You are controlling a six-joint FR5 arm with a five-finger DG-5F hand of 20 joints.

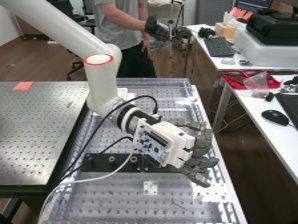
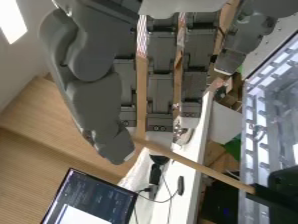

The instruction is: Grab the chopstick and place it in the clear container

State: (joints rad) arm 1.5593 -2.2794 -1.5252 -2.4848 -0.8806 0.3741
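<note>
High view: white tubular arm [image 1: 56, 25] cut off betw 10 & 11 o'clock, black plastic kbd [image 1: 291, 106] at 3; dark grey hand [image 1: 199, 162] part-hidden by white plastic housing [image 1: 177, 138]. Wrist view: tan wooden chopstick [image 2: 193, 164], one end hidden (thumb's over it, AFAICT).

Wood-look flr [image 1: 40, 57], pale wall [image 1: 8, 25], office chair [image 1: 81, 22] in back. Perforated metal tabletop [image 1: 33, 130] at high view's L. At its R, white desk [image 1: 269, 140] w/ blk mouse [image 1: 275, 117]; 2nd white desk [image 1: 235, 65] beyond, w/ kybd [image 1: 218, 47]. Bright light patch [image 2: 12, 20], wrist view.
</note>
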